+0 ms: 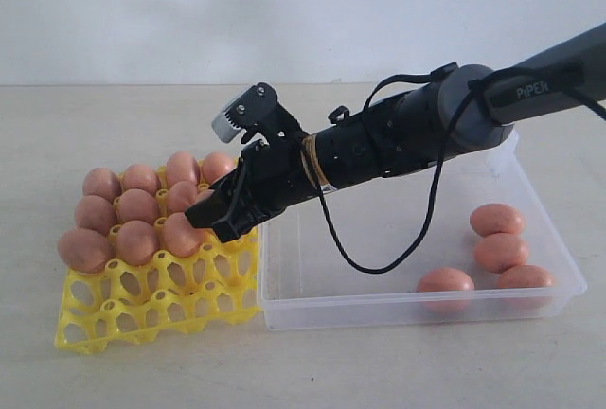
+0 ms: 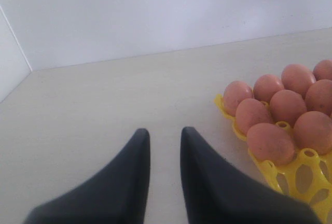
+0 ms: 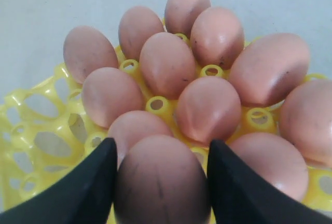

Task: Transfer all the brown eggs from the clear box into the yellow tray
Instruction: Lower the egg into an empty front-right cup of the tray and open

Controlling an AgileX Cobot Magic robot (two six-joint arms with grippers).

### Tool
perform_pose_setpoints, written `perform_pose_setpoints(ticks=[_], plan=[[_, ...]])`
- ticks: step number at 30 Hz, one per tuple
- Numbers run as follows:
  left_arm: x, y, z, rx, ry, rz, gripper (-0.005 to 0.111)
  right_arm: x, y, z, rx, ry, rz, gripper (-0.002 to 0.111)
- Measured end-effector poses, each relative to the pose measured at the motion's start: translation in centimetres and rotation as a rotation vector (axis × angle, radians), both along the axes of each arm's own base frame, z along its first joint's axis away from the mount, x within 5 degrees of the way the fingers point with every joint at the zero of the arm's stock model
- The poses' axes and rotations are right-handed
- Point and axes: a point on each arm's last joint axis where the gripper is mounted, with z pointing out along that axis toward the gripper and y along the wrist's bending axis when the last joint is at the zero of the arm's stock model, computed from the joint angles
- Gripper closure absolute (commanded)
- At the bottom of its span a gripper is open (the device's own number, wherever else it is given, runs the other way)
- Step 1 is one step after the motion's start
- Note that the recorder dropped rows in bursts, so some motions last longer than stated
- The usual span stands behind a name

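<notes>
Right gripper point(image 3: 161, 143) clamps an egg point(image 3: 162, 182) across its smooth, fragile, slippery belly above the tray point(image 3: 18, 99): gentle squeeze only.

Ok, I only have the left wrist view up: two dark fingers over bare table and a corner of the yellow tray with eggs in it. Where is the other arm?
Observer: The exterior view shows the right gripper reaching across the middle, low over the right side of the yellow tray.
Reviewer: Is it carrying anything?
Observer: Yes. In the right wrist view a brown egg sits clamped between its fingers, with seated eggs beyond it.
Reviewer: How many are in the box?
Observer: Four eggs lie at the right end of the clear box.
</notes>
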Motion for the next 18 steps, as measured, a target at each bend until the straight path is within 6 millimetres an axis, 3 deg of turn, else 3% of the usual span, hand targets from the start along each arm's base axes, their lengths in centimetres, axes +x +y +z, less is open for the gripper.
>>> perform_pose_setpoints(ticks=[15, 18], plan=[[0.0, 0.0, 0.0, 0.0, 0.0, 0.0, 0.085, 0.0, 0.0, 0.0, 0.0, 0.0, 0.0, 0.066], [0.0, 0.0, 0.0, 0.0, 0.0, 0.0, 0.085, 0.0, 0.0, 0.0, 0.0, 0.0, 0.0, 0.054]])
